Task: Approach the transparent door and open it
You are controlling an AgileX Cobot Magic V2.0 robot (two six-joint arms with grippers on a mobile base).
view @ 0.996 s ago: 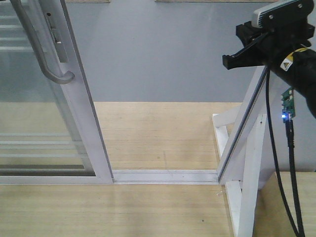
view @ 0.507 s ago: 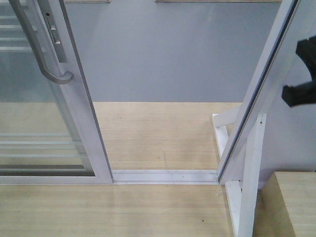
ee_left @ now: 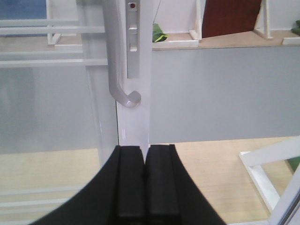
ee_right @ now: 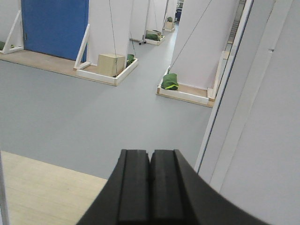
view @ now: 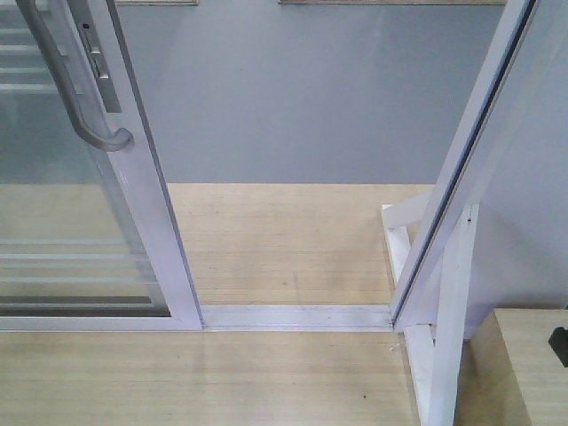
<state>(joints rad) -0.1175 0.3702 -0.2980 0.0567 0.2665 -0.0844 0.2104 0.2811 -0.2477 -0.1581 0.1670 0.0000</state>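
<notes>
Front view: the transparent door [view: 80,177] stands at the left, slid aside, its white stile ending at the floor track [view: 297,316]; a white jamb [view: 461,169] slants up at the right. Between stile and jamb the doorway is unobstructed. Beyond the track lies light wood flooring [view: 284,240], then grey floor [view: 293,98]; a wooden block [view: 524,364] sits at lower right beside the jamb's white brace [view: 448,328]. The door is clear glass with thin white horizontal bars, glossy white frame, curved grey handle [view: 75,89] on the stile, lock plate just beside it. Left gripper [ee_left: 145,178]: pads pressed together, holding nothing, directly below the handle's hooked end, apart from it. Right gripper [ee_right: 150,185]: likewise closed and empty, facing grey floor, with white partitions and a blue panel [ee_right: 54,26] beyond.
</notes>
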